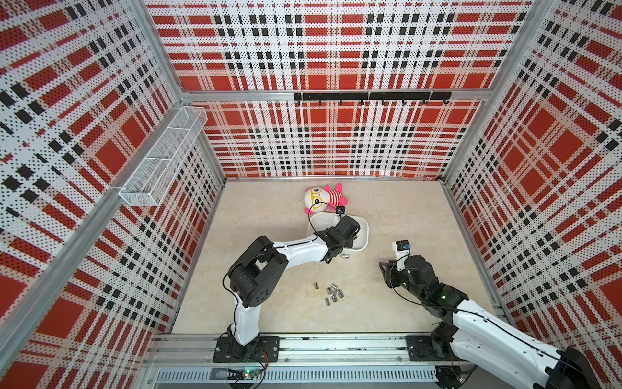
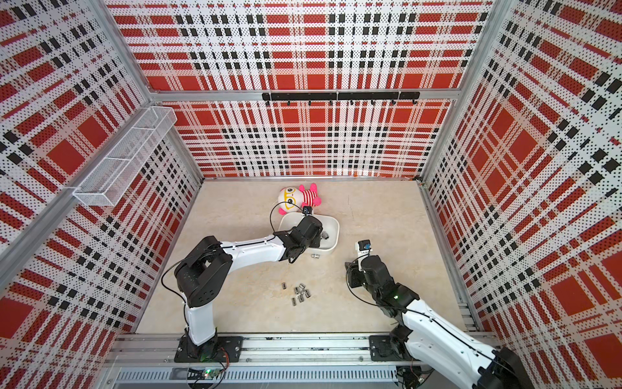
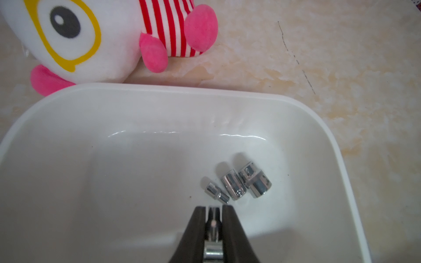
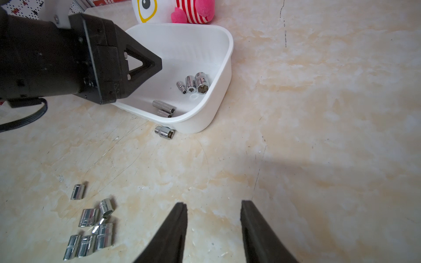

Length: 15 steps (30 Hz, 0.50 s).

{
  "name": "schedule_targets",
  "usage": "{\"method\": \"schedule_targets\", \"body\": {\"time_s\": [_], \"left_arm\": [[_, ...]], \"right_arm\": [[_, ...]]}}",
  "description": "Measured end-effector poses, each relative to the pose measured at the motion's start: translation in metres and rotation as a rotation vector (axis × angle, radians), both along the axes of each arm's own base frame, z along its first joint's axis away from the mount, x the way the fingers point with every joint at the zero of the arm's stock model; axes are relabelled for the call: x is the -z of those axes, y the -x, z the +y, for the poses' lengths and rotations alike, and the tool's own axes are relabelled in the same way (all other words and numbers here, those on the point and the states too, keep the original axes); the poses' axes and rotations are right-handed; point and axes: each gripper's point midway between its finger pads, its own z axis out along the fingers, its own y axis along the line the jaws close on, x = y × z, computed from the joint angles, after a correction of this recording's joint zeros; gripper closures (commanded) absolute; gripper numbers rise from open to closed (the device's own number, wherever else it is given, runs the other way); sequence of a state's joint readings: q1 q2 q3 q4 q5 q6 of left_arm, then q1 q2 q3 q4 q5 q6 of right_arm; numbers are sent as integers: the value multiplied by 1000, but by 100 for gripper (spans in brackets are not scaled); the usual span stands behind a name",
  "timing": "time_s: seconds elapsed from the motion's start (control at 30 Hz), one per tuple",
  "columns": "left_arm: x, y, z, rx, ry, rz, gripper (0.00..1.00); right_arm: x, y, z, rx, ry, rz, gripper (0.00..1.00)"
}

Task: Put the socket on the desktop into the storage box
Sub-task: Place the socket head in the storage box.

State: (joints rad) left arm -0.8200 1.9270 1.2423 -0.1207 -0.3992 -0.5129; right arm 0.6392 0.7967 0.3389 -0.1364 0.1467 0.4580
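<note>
We see the left gripper [image 3: 214, 208] hanging above the inside of the white box [image 3: 182, 90], clenched on a small shiny socket [image 3: 213, 224] that lies lengthwise between its black fingers [image 3: 234, 234], narrow end toward the fingertips. On the floor of the box, just beyond those fingertips, three sockets [image 3: 238, 182] of rising size lie side by side and touching. The right wrist view also shows two longer sockets [image 4: 164, 108] lying together inside the box by another wall. The box stands on the beige worktop [image 1: 404, 215] near its middle. A plush doll [image 1: 323, 198] in a red-striped shirt lies just behind the far rim, and we cannot tell whether doll and box touch. Outside the box, a lone socket [image 4: 164, 132] lies on its side just beside the foot of the wall. A cluster of sockets [image 4: 91, 225] lies loose on the worktop nearer the arm bases, well apart from the box, with one piece a little off from the rest. The right gripper is released [image 4: 214, 205], its two dark fingers spread with only bare worktop between them. It hovers to the right of that cluster, nearer to the box. A white wire basket [image 1: 165, 155] hangs on the left wall, and a black hook rail [image 1: 370, 96] runs along the back wall.
</note>
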Motion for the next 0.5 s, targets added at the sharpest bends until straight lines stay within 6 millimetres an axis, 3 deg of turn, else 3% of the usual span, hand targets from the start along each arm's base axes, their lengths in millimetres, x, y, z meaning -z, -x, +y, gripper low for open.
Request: {"method": "schedule_targets", "body": {"time_s": [0.1, 0.23, 0.4, 0.5], "left_arm": [[0, 2, 0, 4, -3, 0, 59], [-9, 9, -3, 20, 2, -10, 57], [-42, 29, -12, 44, 16, -65, 57], [-65, 56, -18, 71, 9, -108, 56]], "right_arm": [[1, 0, 0, 0, 2, 2, 55], [1, 0, 0, 0, 3, 4, 54], [1, 0, 0, 0, 3, 4, 54], [1, 0, 0, 0, 3, 4, 54]]}}
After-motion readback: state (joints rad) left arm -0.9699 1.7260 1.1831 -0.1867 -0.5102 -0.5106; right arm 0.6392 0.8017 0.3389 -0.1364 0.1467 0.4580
